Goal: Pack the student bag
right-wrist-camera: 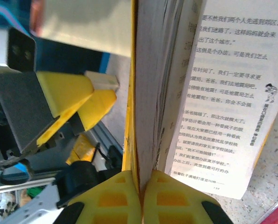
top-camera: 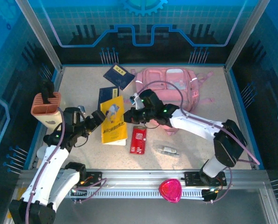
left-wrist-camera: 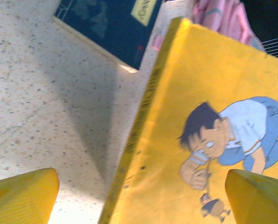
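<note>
right gripper point(right-wrist-camera: 141, 189) pinched on page edge of yellow book point(right-wrist-camera: 148, 93), pages fanning | left gripper point(left-wrist-camera: 139, 200) wide, astride its spine | student bag point(top-camera: 169, 86) beyond, far-centre: soft, limp, likely light; best held by its opening rim | opening, contents: cannot tell | orange holder point(top-camera: 45, 105) far-left, something dark inside

Top view looking down on table point(top-camera: 199, 135), wrist views close, sharing yellow book point(left-wrist-camera: 167, 154)

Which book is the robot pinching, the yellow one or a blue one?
The yellow book with the cartoon boy: the right end effector is shut on its pages. The dark blue book and dark blue booklet lie flat, ungripped.
</note>
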`<state>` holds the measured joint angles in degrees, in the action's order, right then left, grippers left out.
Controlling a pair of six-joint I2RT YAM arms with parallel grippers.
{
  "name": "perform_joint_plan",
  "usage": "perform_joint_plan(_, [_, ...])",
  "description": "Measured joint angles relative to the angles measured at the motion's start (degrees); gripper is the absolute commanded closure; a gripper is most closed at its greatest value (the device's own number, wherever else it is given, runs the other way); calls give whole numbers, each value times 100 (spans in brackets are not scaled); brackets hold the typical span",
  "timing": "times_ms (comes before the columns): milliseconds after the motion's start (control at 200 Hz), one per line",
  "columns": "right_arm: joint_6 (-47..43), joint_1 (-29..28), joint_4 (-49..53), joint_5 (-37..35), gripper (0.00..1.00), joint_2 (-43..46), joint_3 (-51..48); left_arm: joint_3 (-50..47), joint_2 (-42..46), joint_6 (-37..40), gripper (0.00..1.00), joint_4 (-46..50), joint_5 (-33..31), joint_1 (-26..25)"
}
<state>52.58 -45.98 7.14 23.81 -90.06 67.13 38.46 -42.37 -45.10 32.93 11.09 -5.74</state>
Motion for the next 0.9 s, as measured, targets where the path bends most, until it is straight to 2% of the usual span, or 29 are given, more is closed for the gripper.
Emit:
perform_joint_plan(125, [39, 358, -92, 238, 100, 372, -109, 81, 76, -94, 6, -133, 474, 0])
perform_joint_plan(220, [63, 636, -127, 446, 100, 577, -192, 63, 70, -278, 14, -439, 975, 0])
perform_joint_plan(300, [107, 859, -166, 621, 100, 702, -247, 2, 70, -538, 16, -852, 1346, -22])
perform_joint_plan(590, [374, 1231, -509, 1161, 100, 901, -428, -111, -273, -1067, 26, -1886, 1803, -402])
perform_joint_plan(745, [511, 1261, -739, 1342, 100, 901, -542, -127, -573, -1228, 43, -2225, 1834, -782])
perform_joint_plan(900, [597, 1419, -887, 1471, 100, 901, -688, -146, -640, -1353, 55, -2450, 1823, -848])
